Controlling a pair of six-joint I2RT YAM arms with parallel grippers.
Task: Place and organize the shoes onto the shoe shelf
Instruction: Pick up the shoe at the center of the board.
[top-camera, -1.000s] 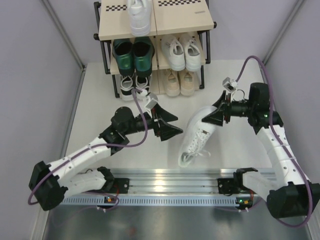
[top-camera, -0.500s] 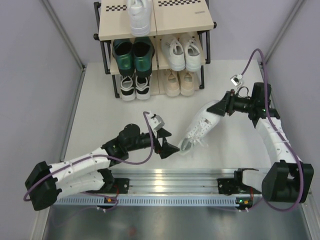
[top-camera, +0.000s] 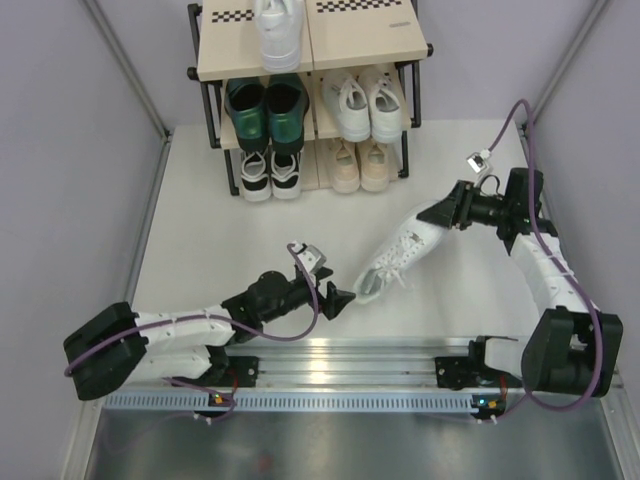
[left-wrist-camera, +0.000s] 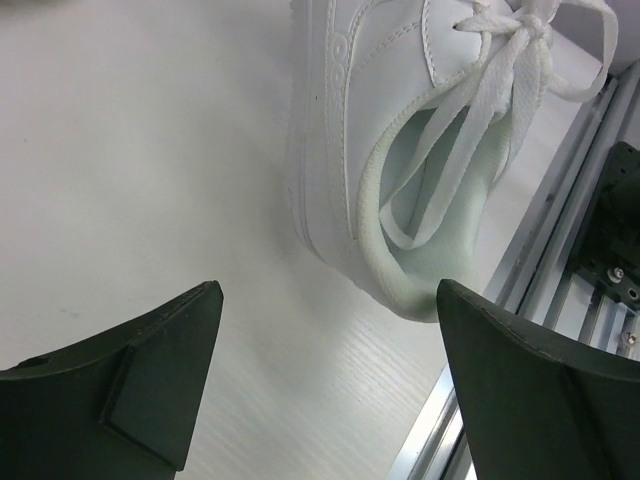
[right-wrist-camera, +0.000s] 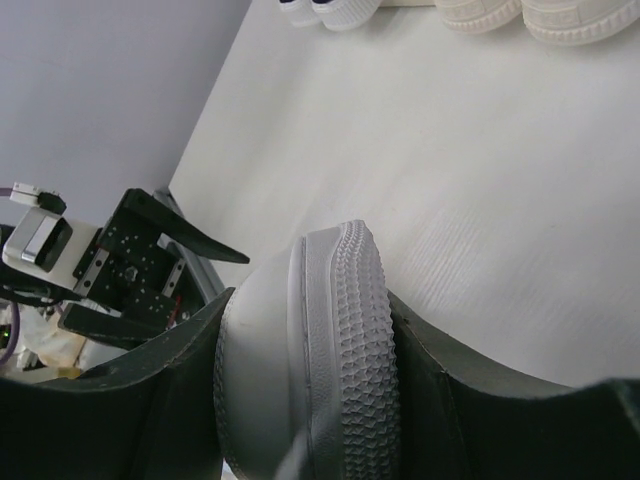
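A white lace sneaker (top-camera: 398, 257) hangs tilted over the table, toe up and to the right, heel down and to the left. My right gripper (top-camera: 441, 213) is shut on its toe; in the right wrist view the ribbed sole (right-wrist-camera: 350, 340) fills the gap between the jaws of the gripper (right-wrist-camera: 310, 305). My left gripper (top-camera: 338, 297) is open and empty, just left of the heel. In the left wrist view the heel opening (left-wrist-camera: 420, 200) lies ahead of the spread jaws of the gripper (left-wrist-camera: 330, 370). The shoe shelf (top-camera: 225, 62) stands at the back.
The shelf's top tier holds one white sneaker (top-camera: 278, 35). The middle tier holds green heeled shoes (top-camera: 265, 108) and white sneakers (top-camera: 362, 103). The bottom tier holds black-and-white sneakers (top-camera: 270, 175) and beige sneakers (top-camera: 360, 165). A metal rail (top-camera: 350, 360) runs along the near edge.
My left gripper has moved toward the near edge and sunk low to the table. My right gripper has pulled the sneaker's toe right, so the shoe now slants less steeply.
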